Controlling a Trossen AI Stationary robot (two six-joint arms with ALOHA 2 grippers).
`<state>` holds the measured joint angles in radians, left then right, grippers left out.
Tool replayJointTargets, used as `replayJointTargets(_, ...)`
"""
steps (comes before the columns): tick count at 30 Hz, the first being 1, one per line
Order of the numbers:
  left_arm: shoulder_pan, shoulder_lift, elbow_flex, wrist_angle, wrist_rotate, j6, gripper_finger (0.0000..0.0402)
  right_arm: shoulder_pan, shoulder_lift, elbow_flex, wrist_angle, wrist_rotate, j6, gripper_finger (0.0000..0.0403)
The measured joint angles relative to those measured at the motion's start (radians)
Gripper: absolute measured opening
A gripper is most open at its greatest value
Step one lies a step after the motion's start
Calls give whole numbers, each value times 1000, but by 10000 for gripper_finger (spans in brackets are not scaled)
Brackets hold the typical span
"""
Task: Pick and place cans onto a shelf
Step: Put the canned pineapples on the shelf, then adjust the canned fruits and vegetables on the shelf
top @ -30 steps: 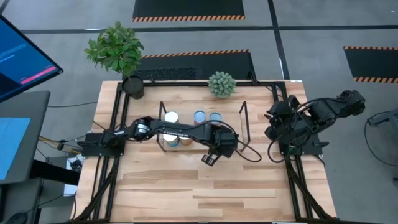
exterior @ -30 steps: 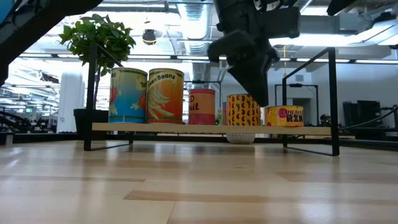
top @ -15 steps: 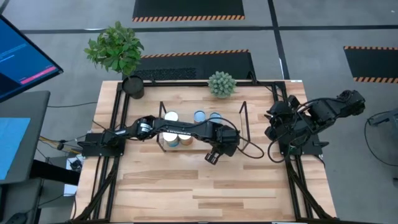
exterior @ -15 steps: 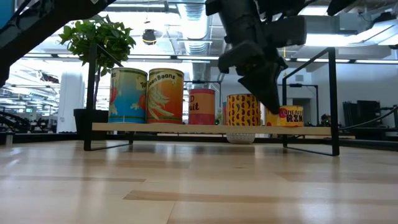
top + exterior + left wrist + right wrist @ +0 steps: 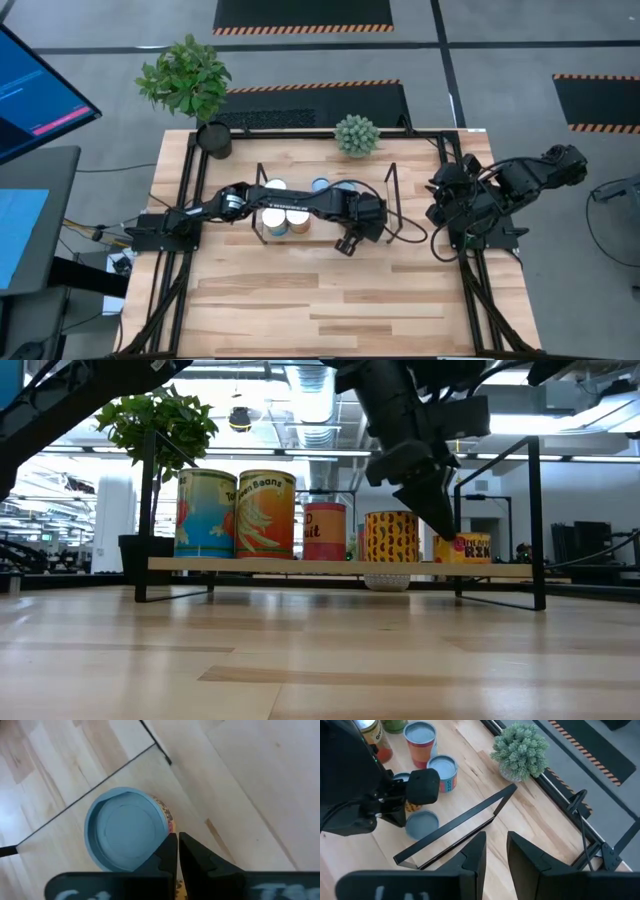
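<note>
On the shelf [image 5: 330,568], seven cans [image 5: 266,514], upright

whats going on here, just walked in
The left arm reaches across the shelf, its left gripper shut and empty beside a short blue-topped can near the shelf's right end. Several more cans stand in a row on the shelf. The right gripper waits open off to the table's right side.

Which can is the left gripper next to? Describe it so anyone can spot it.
Find the shelf mid-table, then its right end, where the shut left gripper hangs. The short yellow can beside it is the lowest there; its neighbours stand taller.
</note>
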<state>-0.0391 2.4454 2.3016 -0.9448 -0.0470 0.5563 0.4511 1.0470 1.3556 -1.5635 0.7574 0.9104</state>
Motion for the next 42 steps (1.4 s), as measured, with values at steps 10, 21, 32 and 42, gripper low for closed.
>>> replayJointTargets(10, 0, 0, 12, -14, -18, 3, 8, 0, 0, 0, -7, 0, -2, 101)
replayJointTargets(21, 3, -204, 50, -192, 12, -121, 8, 0, 0, 0, 37, 0, -55, 101)
replayJointTargets(32, -8, -463, 51, -296, -187, -408, 8, 0, 0, 0, 37, -33, -313, 101)
replayJointTargets(42, -8, -553, 50, -606, -304, -688, 8, 0, -36, 10, 228, -94, -390, 101)
